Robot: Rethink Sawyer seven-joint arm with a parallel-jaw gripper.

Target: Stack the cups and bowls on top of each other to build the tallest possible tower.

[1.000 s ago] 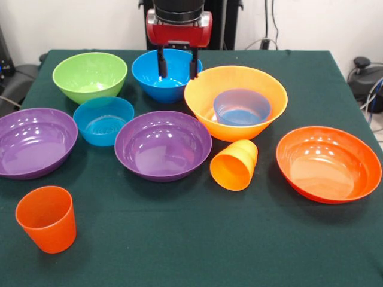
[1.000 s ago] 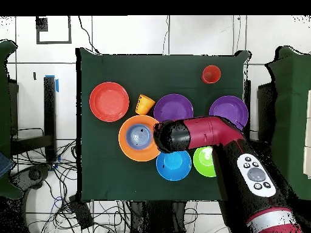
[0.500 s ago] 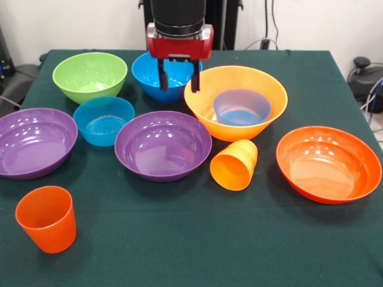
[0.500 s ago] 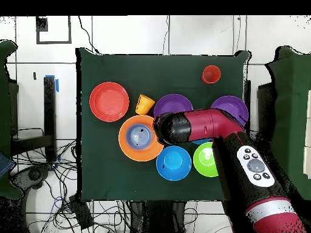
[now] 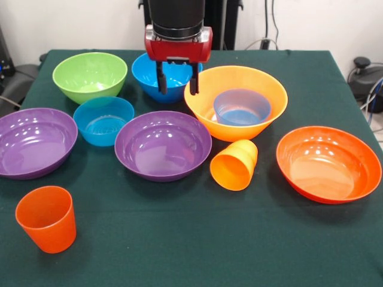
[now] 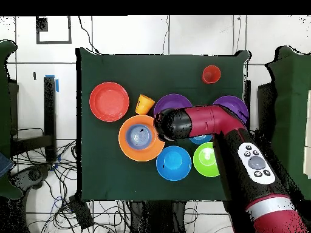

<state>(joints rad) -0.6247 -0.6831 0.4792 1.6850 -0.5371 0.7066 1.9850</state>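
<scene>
My gripper [image 5: 177, 90] is open and empty, hanging above the gap between the medium blue bowl [image 5: 157, 75] and the near purple bowl [image 5: 163, 145]. The large yellow-orange bowl [image 5: 239, 81] holds a small translucent blue bowl [image 5: 242, 107]. The other small blue bowl [image 5: 103, 119] sits between the lime green bowl [image 5: 90, 75] and the left purple bowl [image 5: 33, 141]. The yellow-orange cup [image 5: 234, 164] lies on its side. The red-orange cup [image 5: 47, 218] stands upright at the front left. The red-orange bowl [image 5: 328, 162] is at the right. In the overhead view the arm [image 6: 200, 124] covers part of the purple bowl [image 6: 175, 104].
The green table cloth [image 5: 191, 251] reaches the picture's near edge. Cables and dark equipment [image 5: 366, 75] lie beyond the table's right side. The robot pedestal [image 5: 224, 24] stands behind the far edge.
The gripper has moved from over the medium blue bowl toward the near purple bowl and come slightly lower. The bowls and cups have not moved.
</scene>
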